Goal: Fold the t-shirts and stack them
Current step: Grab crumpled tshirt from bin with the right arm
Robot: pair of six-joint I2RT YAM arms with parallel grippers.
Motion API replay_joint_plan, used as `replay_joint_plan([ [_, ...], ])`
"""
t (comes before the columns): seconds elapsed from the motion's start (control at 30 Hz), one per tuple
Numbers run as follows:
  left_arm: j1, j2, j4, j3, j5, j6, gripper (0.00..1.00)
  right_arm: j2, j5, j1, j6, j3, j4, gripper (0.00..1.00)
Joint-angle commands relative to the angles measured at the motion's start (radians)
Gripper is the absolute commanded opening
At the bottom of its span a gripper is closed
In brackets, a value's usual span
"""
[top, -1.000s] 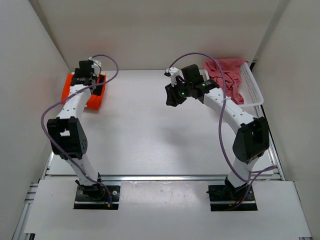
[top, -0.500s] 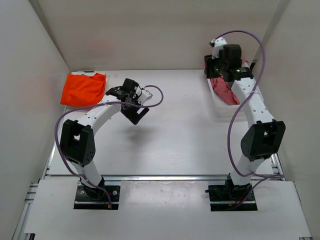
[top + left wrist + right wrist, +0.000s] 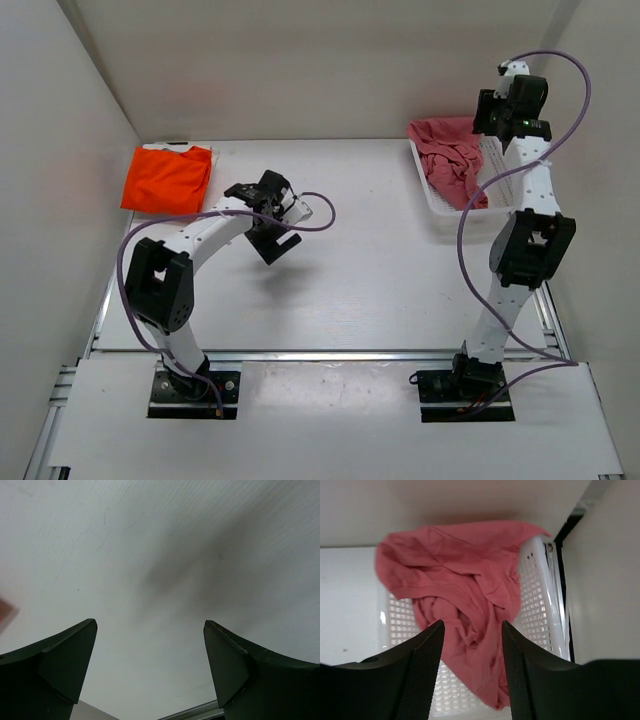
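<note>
Two t-shirts are seen. The pinkish-red t-shirt (image 3: 465, 580) is heaped, crumpled and unfolded, in the white mesh basket (image 3: 535, 605), with part of it spilled over the basket's far rim. The orange t-shirt (image 3: 167, 178) is laid folded flat on the tabletop (image 3: 380, 270), well apart from the basket, at the opposite far corner. The right fingers (image 3: 420, 670) are held high above the basket and pointed mostly level, toward the back wall. They are parted with a clear gap and nothing is gripped between them, the cloth lying well below. The left fingers (image 3: 60, 665) are spread wide with nothing between them, and are held over bare tabletop well to the left of the basket, between it and the orange t-shirt.
</note>
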Motion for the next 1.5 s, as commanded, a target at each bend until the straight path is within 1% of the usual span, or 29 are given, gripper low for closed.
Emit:
replay_joint_plan([
  [0.0, -0.033, 0.022, 0.031, 0.004, -0.028, 0.004, 0.98, 0.112, -0.009, -0.028, 0.020, 0.117, -0.101, 0.55],
  [0.07, -0.033, 0.042, 0.013, 0.020, -0.031, -0.007, 0.98, 0.161, -0.020, -0.034, 0.023, 0.179, -0.131, 0.54],
  [0.17, -0.018, 0.065, -0.010, 0.046, -0.019, -0.017, 0.99, 0.219, 0.000, -0.034, 0.017, 0.202, -0.132, 0.56],
  [0.23, 0.002, 0.075, -0.011, 0.070, -0.008, -0.017, 0.98, 0.250, 0.019, -0.019, -0.011, 0.222, -0.128, 0.59],
  [0.33, 0.020, 0.117, -0.020, 0.086, -0.019, -0.025, 0.99, 0.290, 0.011, -0.008, -0.006, 0.233, -0.141, 0.65],
  [0.5, 0.028, 0.140, -0.014, 0.096, -0.002, -0.022, 0.99, 0.284, 0.005, 0.012, -0.019, 0.144, -0.178, 0.68],
  [0.57, 0.028, 0.150, -0.015, 0.113, -0.004, -0.034, 0.99, 0.269, 0.029, 0.020, -0.013, 0.106, -0.178, 0.68],
  [0.77, 0.020, 0.161, -0.012, 0.129, -0.040, -0.023, 0.99, 0.235, 0.052, -0.003, -0.008, -0.016, -0.189, 0.66],
  [0.8, 0.019, 0.163, -0.009, 0.129, -0.037, -0.016, 0.99, 0.239, 0.083, 0.000, -0.014, -0.025, -0.198, 0.65],
  [0.83, 0.022, 0.157, -0.009, 0.127, -0.040, -0.014, 0.99, 0.235, 0.088, -0.006, -0.014, -0.027, -0.191, 0.62],
  [0.9, 0.014, 0.154, -0.004, 0.121, -0.050, -0.013, 0.99, 0.235, 0.126, -0.005, -0.022, -0.027, -0.189, 0.52],
  [0.93, 0.013, 0.151, -0.003, 0.124, -0.050, -0.010, 0.99, 0.235, 0.137, -0.002, -0.025, -0.028, -0.194, 0.43],
  [1.0, 0.008, 0.145, -0.003, 0.121, -0.062, -0.010, 0.98, 0.230, 0.166, -0.002, -0.034, -0.030, -0.183, 0.27],
  [1.03, 0.008, 0.144, -0.001, 0.119, -0.060, -0.008, 0.99, 0.229, 0.181, 0.001, -0.037, -0.034, -0.175, 0.23],
  [1.07, 0.003, 0.141, 0.000, 0.118, -0.063, -0.008, 0.98, 0.226, 0.183, 0.005, -0.046, -0.050, -0.174, 0.16],
  [1.1, 0.005, 0.134, -0.001, 0.116, -0.066, -0.007, 0.99, 0.223, 0.190, 0.008, -0.051, -0.041, -0.171, 0.14],
  [1.13, 0.002, 0.133, 0.002, 0.104, -0.060, -0.008, 0.98, 0.215, 0.213, 0.006, -0.057, -0.043, -0.162, 0.15],
  [1.17, 0.006, 0.127, 0.006, 0.109, -0.071, -0.005, 0.99, 0.216, 0.232, 0.009, -0.059, -0.034, -0.155, 0.23],
  [1.2, 0.003, 0.124, 0.006, 0.104, -0.079, -0.002, 0.98, 0.206, 0.268, 0.012, -0.052, -0.036, -0.140, 0.39],
  [1.23, 0.005, 0.118, 0.006, 0.096, -0.083, 0.001, 0.99, 0.206, 0.305, 0.012, -0.051, -0.013, -0.132, 0.53],
  [1.33, 0.006, 0.102, 0.011, 0.081, -0.089, 0.007, 0.99, 0.218, 0.335, 0.000, -0.055, 0.039, -0.117, 0.69],
  [1.4, 0.006, 0.095, 0.009, 0.075, -0.088, 0.009, 0.99, 0.248, 0.298, -0.012, -0.066, 0.062, -0.126, 0.73],
  [1.47, 0.020, 0.096, 0.006, 0.070, -0.093, 0.009, 0.98, 0.264, 0.222, -0.017, -0.075, 0.059, -0.137, 0.78],
])
